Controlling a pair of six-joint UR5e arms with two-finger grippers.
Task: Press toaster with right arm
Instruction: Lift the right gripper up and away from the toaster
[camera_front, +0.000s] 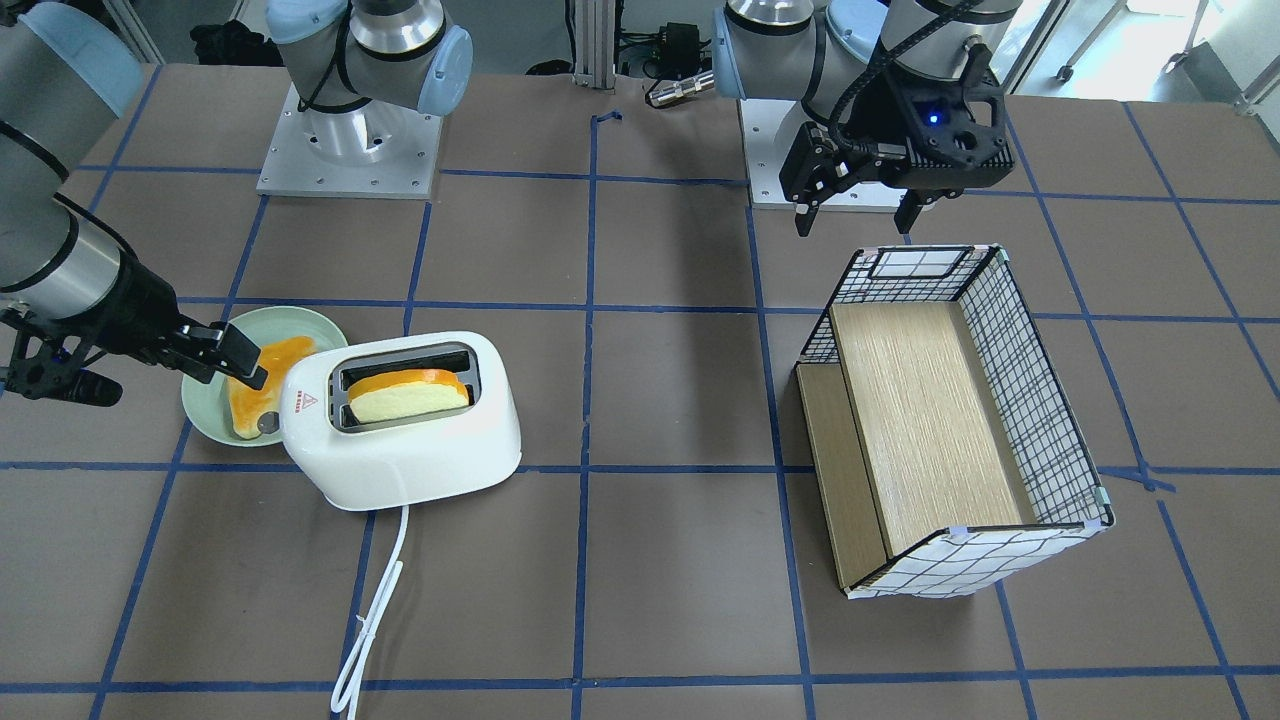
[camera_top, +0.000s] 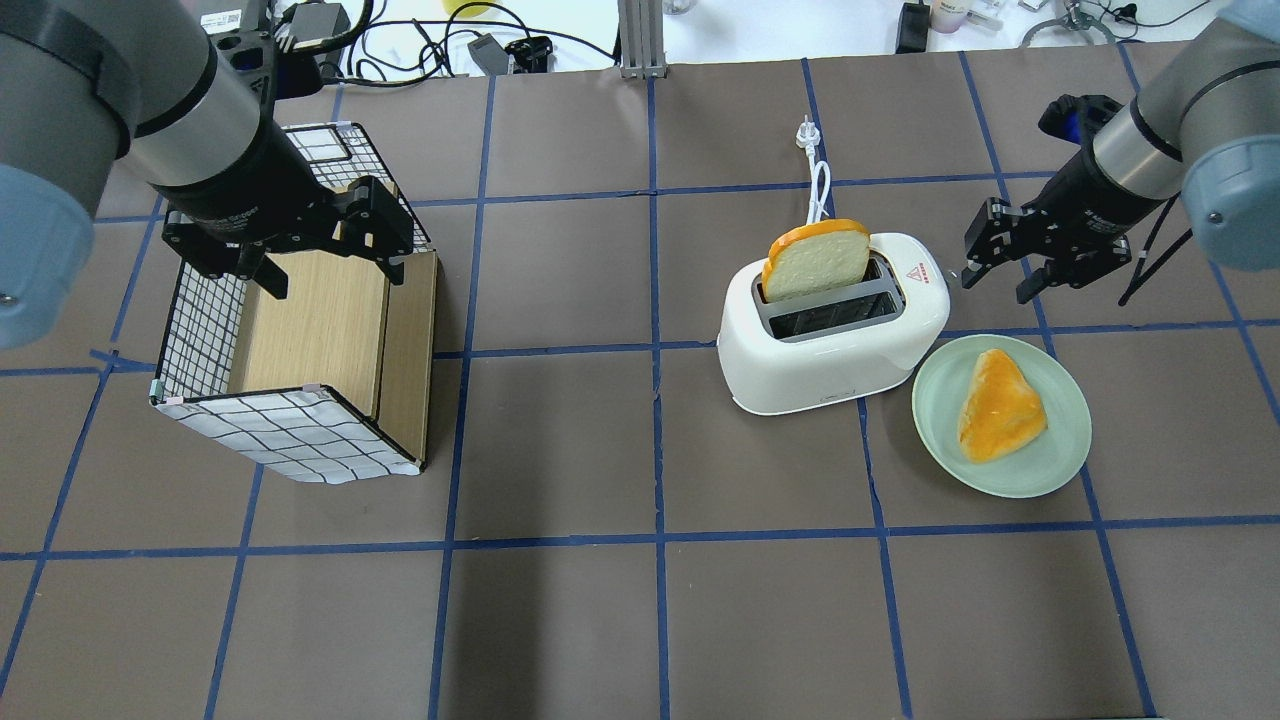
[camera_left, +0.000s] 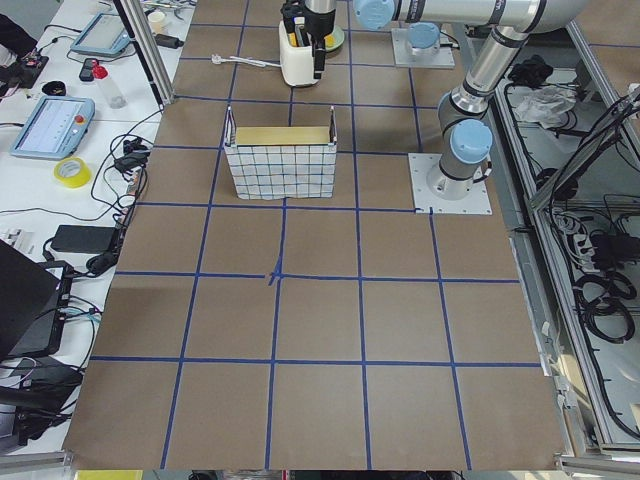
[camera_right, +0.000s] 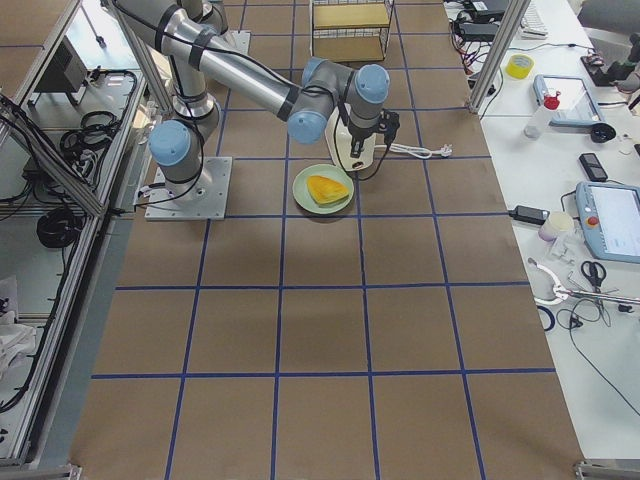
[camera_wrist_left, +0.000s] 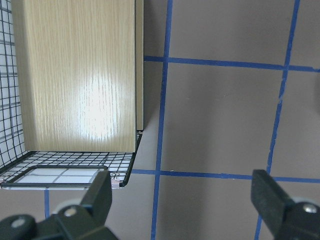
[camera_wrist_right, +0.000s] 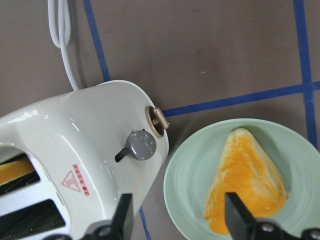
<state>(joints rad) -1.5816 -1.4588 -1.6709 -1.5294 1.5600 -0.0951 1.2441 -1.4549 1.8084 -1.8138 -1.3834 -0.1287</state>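
The white toaster (camera_top: 835, 320) stands right of the table's middle, with a slice of bread (camera_top: 815, 260) sticking up from its far slot. It also shows in the front view (camera_front: 400, 430) and in the right wrist view (camera_wrist_right: 75, 135), where its grey lever (camera_wrist_right: 141, 145) sits on the end face, beside a gold knob (camera_wrist_right: 156, 121). My right gripper (camera_top: 1000, 275) is open and empty. It hovers just beyond the toaster's lever end, apart from it, and shows in the right wrist view (camera_wrist_right: 177, 217). My left gripper (camera_top: 330, 265) is open and empty above the basket.
A green plate (camera_top: 1065, 440) with a piece of orange-crusted bread (camera_top: 1000, 405) lies close to the toaster's lever end, below my right gripper. A grid-pattern basket (camera_top: 290, 440) with a wooden insert stands at the left. The toaster's white cord (camera_top: 818, 180) trails toward the far edge.
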